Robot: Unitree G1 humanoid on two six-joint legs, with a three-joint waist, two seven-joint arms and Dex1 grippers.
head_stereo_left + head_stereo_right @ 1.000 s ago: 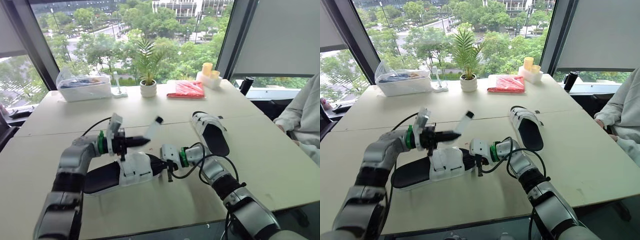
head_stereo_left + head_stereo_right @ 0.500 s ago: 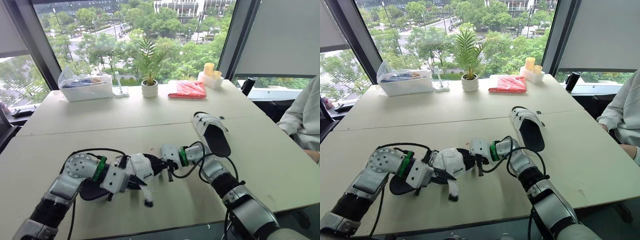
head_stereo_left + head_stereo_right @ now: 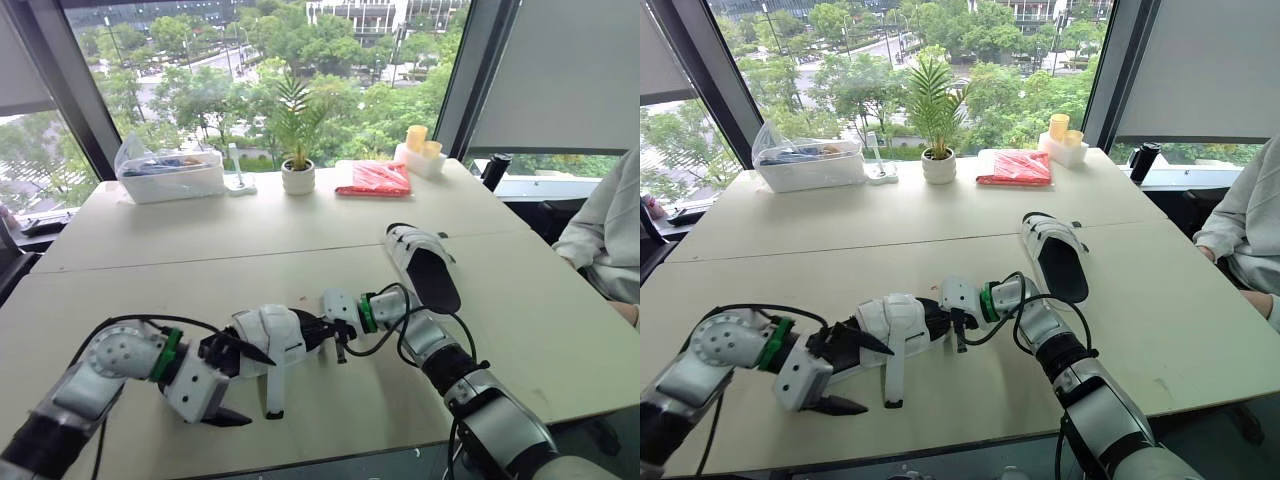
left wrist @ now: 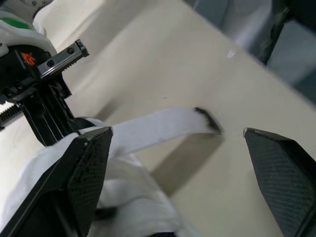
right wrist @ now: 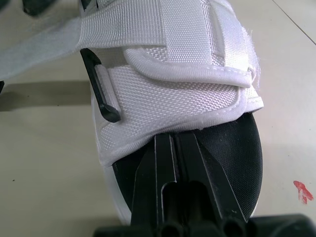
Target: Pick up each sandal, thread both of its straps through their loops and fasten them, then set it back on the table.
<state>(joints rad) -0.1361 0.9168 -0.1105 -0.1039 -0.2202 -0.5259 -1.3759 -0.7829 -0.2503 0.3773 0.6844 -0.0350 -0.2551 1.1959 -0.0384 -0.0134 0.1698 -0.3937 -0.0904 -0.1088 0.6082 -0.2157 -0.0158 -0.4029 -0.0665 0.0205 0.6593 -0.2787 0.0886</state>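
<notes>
A white-strapped sandal with a black sole (image 3: 278, 338) lies at the table's near middle. Its loose strap (image 3: 273, 385) trails toward the front edge and also shows in the left wrist view as the strap (image 4: 158, 129). My left gripper (image 3: 238, 384) stands open just left of that strap, holding nothing. My right gripper (image 3: 338, 338) is shut, with its tips resting against the sandal's toe (image 5: 232, 148). The fastened front strap (image 5: 173, 84) sits just beyond them. A second sandal (image 3: 424, 263) lies farther back on the right.
Along the far edge stand a clear plastic box (image 3: 170, 175), a potted plant (image 3: 297, 176), a red packet (image 3: 372, 178) and yellow cups (image 3: 420, 148). A person's sleeve (image 3: 608, 240) is at the right edge. Black cables (image 3: 420, 330) loop near my right wrist.
My left gripper carried the strap from up in the air over the sandal, let it go and opened, drawing back toward the near left. The strap now hangs down from the sandal's side. The right gripper stayed put.
</notes>
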